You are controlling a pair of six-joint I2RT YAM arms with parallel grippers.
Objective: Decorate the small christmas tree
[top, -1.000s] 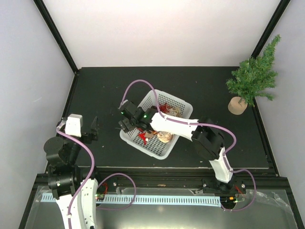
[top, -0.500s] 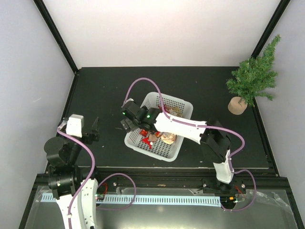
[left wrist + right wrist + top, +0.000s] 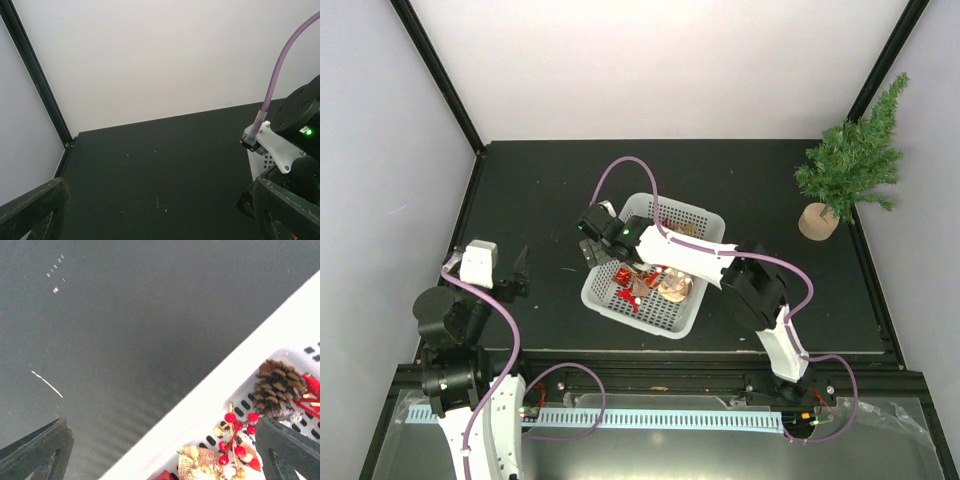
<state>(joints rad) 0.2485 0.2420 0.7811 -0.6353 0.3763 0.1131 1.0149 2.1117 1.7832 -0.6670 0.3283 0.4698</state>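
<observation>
**Q:** What do the surface and the room look like?

**A:** A matte black table (image 3: 540, 180) sits inside a booth with plain white walls (image 3: 660, 60) and black corner posts (image 3: 435, 70).

**Q:** What is on it, from left to right?

**A:** Near the left edge, the left gripper (image 3: 517, 270) hovers over bare table, its jaws wide apart and holding nothing. In the middle is a white mesh basket (image 3: 705, 215) of ornaments, among them a pine cone (image 3: 276, 385) and red berries (image 3: 235, 432). The right gripper (image 3: 161, 424) hangs over the basket's left rim, jaws spread wide and empty.

**Q:** Where is the tree?

**A:** The small christmas tree (image 3: 850, 160) stands in the far right corner, well apart from the basket. It is green and bushy, tilts toward the right wall, and stands on a round tan base (image 3: 817, 221).
</observation>
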